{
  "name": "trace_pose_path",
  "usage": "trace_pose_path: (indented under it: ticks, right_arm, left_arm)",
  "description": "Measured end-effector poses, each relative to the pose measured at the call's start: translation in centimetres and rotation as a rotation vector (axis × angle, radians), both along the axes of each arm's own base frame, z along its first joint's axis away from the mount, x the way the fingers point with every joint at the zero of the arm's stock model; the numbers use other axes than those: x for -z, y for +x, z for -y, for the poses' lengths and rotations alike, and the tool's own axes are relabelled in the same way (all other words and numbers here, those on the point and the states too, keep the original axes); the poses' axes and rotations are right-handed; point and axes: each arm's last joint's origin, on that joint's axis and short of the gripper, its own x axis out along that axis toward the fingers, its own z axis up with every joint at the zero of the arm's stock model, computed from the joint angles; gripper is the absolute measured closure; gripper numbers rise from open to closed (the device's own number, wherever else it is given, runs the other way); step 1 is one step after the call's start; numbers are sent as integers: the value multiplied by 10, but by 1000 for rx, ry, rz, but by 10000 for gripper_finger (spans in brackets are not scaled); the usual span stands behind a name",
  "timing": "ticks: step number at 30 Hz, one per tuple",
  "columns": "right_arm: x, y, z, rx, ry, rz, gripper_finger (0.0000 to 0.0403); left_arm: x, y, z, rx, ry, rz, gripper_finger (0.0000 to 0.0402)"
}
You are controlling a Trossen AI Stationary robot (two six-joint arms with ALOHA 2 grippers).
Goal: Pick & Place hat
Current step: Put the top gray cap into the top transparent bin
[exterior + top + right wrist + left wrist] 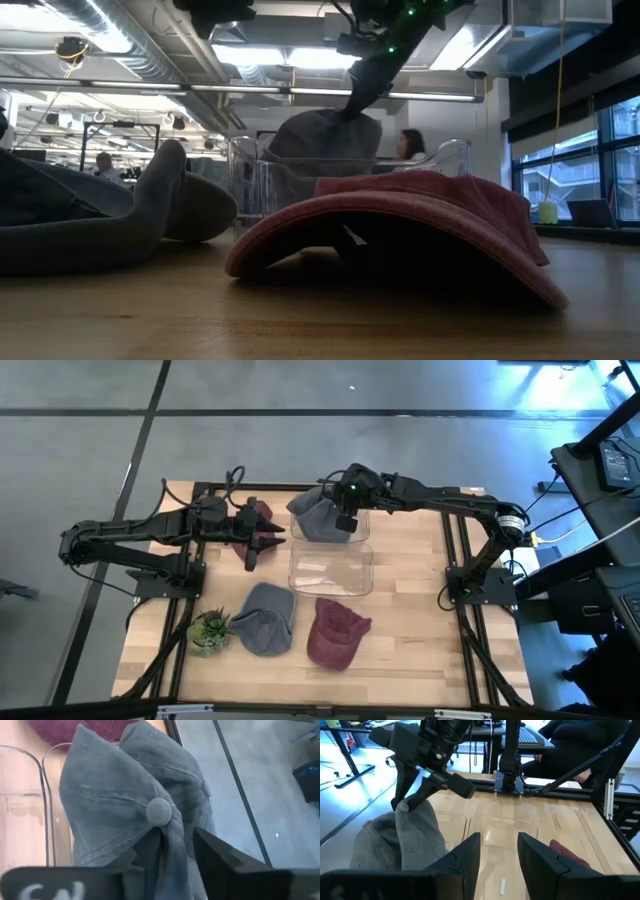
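Observation:
A grey hat point(312, 516) hangs from my right gripper point(345, 520) over the far compartment of a clear plastic bin point(331, 570); the low view shows this grey hat point(325, 135) above the bin's walls. My right gripper point(167, 852) is part open and opening, with the hat's cloth still between its fingers. My left gripper point(498, 852) is open and empty, at the bin's left side point(268, 542), next to a maroon hat point(256, 518) lying on the table. A second grey hat point(265, 618) and a second maroon hat point(336, 632) lie brim down near the table's near edge. My right gripper holds gathered cloth of the grey hat's crown just beside the top button point(160, 811), between its two fingers, coming from above and slanting down. The hat hangs below the fingers, crumpled and slack. I cannot tell whether its lower edge touches the bin.
A small potted plant point(209, 631) stands at the table's near left corner. The bin's near compartment point(330, 572) shows bare wood through it. The black frame rails point(456, 560) run along the table's sides. People sit in the room beyond point(410, 145).

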Motion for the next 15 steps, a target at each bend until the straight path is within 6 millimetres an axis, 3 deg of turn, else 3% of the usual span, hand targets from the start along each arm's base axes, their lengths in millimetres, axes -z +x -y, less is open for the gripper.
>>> trace_pose_path:
  ticks: [6, 15]
  right_arm:
    - [-2, 0, 2, 38, -50, 4, 239]
    - [-8, 0, 2, 53, -40, 11, 234]
  left_arm:
    - [3, -1, 0, 1, -5, -27, 277]
    - [4, -1, 0, 1, -9, -47, 275]
